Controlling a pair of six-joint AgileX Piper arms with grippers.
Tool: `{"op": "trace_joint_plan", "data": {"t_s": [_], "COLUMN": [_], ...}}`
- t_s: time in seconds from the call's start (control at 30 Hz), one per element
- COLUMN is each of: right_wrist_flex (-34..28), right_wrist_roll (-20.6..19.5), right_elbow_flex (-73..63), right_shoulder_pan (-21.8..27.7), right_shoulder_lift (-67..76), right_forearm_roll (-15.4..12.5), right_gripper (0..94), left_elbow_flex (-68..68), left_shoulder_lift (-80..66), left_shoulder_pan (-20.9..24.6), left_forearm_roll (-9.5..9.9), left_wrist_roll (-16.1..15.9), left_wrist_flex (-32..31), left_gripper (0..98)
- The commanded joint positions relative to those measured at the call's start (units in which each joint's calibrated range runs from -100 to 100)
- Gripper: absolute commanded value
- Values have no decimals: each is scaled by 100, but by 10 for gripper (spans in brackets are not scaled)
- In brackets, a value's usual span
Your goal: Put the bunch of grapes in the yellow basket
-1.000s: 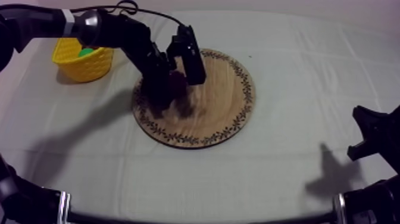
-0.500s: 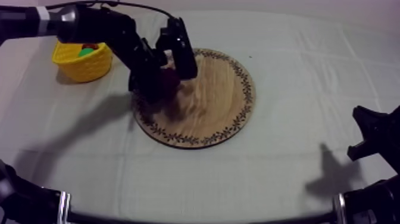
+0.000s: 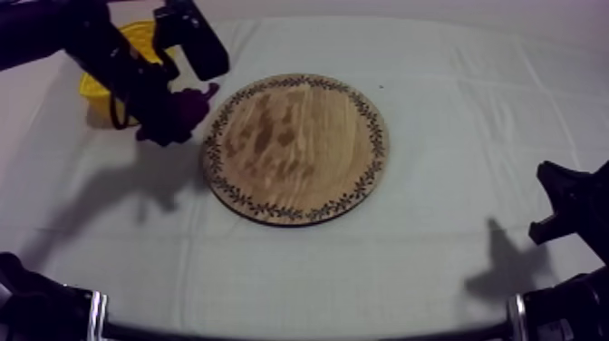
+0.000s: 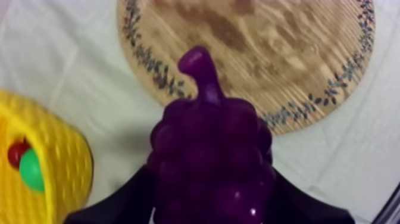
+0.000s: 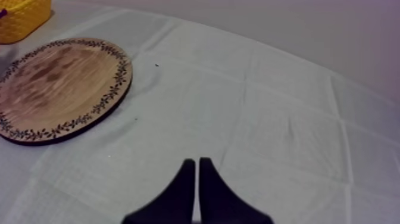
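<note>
Transfer stage, as judged: the bunch of grapes [image 3: 184, 109] is off the wooden board [image 3: 299, 150] and not yet in the yellow basket [image 3: 93, 93]. It hangs over the cloth between the two, just beside the basket's near wall, stem pointing toward the board.

Gripper state
- The left gripper [image 3: 170, 118] is closed round the grapes. In the left wrist view one black finger [image 4: 122, 202] lies against each flank of the bunch, low on its body.
- The right gripper [image 5: 196, 179] sits at rest over bare cloth, well apart from the board, fingers pressed together on nothing.

Hazards, as judged
- Early release: the bunch is not yet above the basket opening, so letting go here would drop it onto the cloth or the rim.
- Rim contact: a low approach could push or tip the basket, which looks light.
- Slip: the surface is rounded and glossy and held only at its sides, so a sharp move could roll it out.
- Contents: items already in the basket leave less room.

Inventory count
- Grapes: one bunch
- Board: one, bare
- Basket: one
- Inside the basket: one small red fruit [image 4: 16, 152] and one green piece [image 4: 31, 171], kind not clear
- Grippers: two
</note>
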State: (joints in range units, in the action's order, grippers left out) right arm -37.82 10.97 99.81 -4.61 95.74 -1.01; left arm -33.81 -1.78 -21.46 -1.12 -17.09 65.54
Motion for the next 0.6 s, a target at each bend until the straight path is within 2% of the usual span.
{"op": "trace_joint_plan", "data": {"t_s": [0.0,0.23,0.57], "right_wrist_flex": [0,0,0], "right_wrist_roll": [-1,-1,-2], "right_elbow_flex": [-3,-3,-3], "right_shoulder_pan": [2,2,2], "right_shoulder_lift": [1,1,1], "right_forearm_roll": [1,1,1], "right_gripper": [4,4,4], "left_elbow_flex": [47,1073,2630], "left_shoulder_lift": [-461,-444,553], "left_shoulder_pan": [45,482,1291], "left_forearm_roll": [12,124,426], "left_wrist_roll": [297,926,1229], "left_wrist_flex": [196,355,-348], "left_gripper": [394,401,407]}}
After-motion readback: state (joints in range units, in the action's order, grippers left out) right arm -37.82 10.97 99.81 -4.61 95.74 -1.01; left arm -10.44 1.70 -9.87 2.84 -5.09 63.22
